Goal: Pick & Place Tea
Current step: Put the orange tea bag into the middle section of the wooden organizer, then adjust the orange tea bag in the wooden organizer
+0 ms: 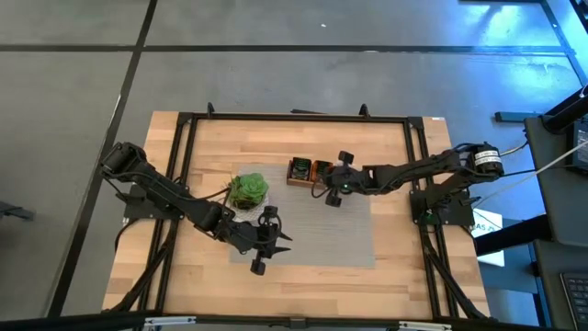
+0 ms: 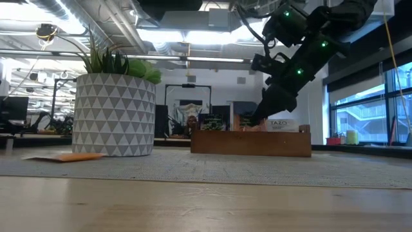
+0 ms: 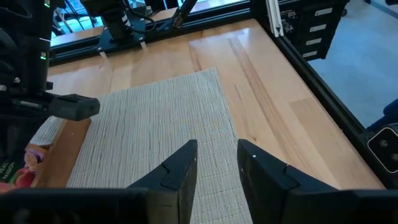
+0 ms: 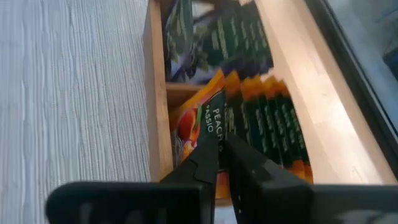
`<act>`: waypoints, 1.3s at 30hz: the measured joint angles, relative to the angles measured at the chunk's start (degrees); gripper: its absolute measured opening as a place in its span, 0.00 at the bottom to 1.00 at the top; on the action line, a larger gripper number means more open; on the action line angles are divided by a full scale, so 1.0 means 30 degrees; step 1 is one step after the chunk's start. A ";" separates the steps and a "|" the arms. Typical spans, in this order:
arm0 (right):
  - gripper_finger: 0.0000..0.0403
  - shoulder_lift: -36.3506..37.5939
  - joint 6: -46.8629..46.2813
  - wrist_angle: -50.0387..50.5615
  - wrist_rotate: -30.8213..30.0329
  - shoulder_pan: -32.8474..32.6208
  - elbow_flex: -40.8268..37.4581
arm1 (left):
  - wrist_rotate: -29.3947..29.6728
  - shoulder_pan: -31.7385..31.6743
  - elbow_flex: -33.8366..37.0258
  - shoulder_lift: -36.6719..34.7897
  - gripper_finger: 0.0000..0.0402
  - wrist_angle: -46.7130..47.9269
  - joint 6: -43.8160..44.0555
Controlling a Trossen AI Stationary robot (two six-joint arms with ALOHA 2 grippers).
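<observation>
The right pincer [image 4: 219, 144], fingers nearly together, half-hides an orange sachet [image 4: 186, 134] in the wooden box [image 4: 157, 124]; left pincer [image 3: 216, 163] apart, empty.

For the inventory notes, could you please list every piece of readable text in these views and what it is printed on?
"PEACH" and, partly hidden, "ASSIO": orange tea sachet at the right gripper.
"TAZO": pale sachet standing in the wooden box.
Print on the dark green sachets: too blurred to read.

One wooden box [image 1: 308, 172], one potted plant [image 1: 248, 191], two arms.
</observation>
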State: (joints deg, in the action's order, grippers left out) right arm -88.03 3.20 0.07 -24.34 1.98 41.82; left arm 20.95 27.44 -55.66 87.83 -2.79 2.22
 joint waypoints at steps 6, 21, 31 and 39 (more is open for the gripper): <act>0.11 0.0000 -0.0563 0.0662 -0.0015 0.0000 0.0000 | 0.0000 0.0000 0.0000 0.0000 0.28 0.0000 0.0000; 0.45 0.0163 -0.0518 0.0532 -0.4175 -0.0126 0.0577 | -0.0002 0.0000 0.0000 0.0000 0.28 0.0000 0.0073; 0.52 0.0532 0.0007 0.0904 -0.2853 -0.1133 0.1299 | -0.0889 0.0312 0.0000 0.0007 0.28 0.1549 0.4649; 0.52 0.0517 -0.0149 0.0784 -0.5069 -0.1094 0.1202 | -0.0816 0.0956 0.0000 0.0015 0.28 0.2055 0.6018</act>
State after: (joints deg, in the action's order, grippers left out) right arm -86.48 2.75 2.42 -39.55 -1.30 45.43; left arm 18.50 30.31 -55.66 87.88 3.38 20.27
